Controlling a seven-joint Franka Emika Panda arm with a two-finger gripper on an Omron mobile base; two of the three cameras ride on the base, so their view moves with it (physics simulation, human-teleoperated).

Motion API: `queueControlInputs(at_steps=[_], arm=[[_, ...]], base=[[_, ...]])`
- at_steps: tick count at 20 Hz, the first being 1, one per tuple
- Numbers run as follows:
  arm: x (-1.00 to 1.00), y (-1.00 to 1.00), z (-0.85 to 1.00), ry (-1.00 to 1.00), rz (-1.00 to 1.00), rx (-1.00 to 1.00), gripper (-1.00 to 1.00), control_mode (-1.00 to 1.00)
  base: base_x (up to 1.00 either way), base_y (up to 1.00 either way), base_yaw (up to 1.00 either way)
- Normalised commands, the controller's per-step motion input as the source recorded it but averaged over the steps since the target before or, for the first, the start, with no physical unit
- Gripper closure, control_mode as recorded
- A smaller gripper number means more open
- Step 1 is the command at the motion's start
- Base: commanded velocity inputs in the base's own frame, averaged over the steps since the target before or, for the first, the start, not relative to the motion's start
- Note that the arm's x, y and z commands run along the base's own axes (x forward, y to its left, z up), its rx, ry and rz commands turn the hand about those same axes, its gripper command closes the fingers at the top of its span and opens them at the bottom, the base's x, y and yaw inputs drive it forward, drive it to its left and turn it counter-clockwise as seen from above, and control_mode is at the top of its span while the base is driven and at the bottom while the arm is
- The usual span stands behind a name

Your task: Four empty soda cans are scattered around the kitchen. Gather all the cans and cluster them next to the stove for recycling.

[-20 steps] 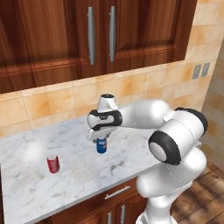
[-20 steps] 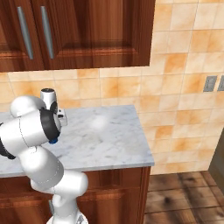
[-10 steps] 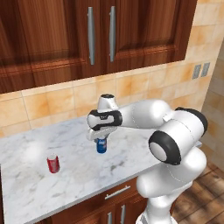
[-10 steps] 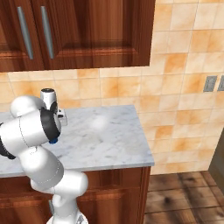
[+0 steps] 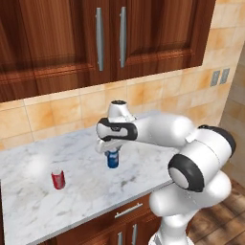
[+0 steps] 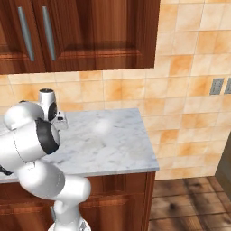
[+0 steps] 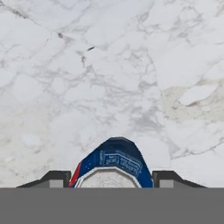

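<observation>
In the left base view, the tool (image 5: 111,149) sits over the top of the blue soda can (image 5: 113,159), which stands upright on the marble tabletop (image 5: 86,191). The arm has shifted, while the red soda can (image 5: 58,179), well apart to the blue one's left, holds the same place as a second ago. The tool's fingertips are hidden behind the hand and the can's upper part, so no change in their spacing can be made out here.

In the right base view, the robot's own arm covers the blue can; the tabletop (image 6: 113,144) beside it looks unchanged.

In the hand view, the blue can (image 7: 114,166) sits between the two fingertips (image 7: 56,178), which press its sides: the tool is closed on it. The can's lower body is cut off.
</observation>
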Motion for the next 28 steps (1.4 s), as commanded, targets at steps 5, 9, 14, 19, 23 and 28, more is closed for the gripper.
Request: queueControlInputs(at_steps=[5,9,14,19,23,28], arm=[[-0.6,-0.17,0.13,0.0,0.0,0.0,1.0,-1.0],[-0.41,-0.34,0.29,0.0,0.0,0.0,1.0,-1.0],[-0.65,-0.36,0.41,-0.04,0.0,0.0,1.0,-1.0],[-0.89,-0.41,0.33,-0.21,-0.02,0.0,1.0,-1.0],[-0.68,-0.42,0.26,-0.3,-0.01,0.0,1.0,-1.0],[-0.6,-0.21,0.58,-0.14,0.0,0.01,1.0,-1.0]], base=[[0.0,0.0,0.0],[0.0,0.0,0.0],[0.0,0.0,0.0],[0.0,0.0,0.0],[0.0,0.0,0.0],[0.0,0.0,0.0]])
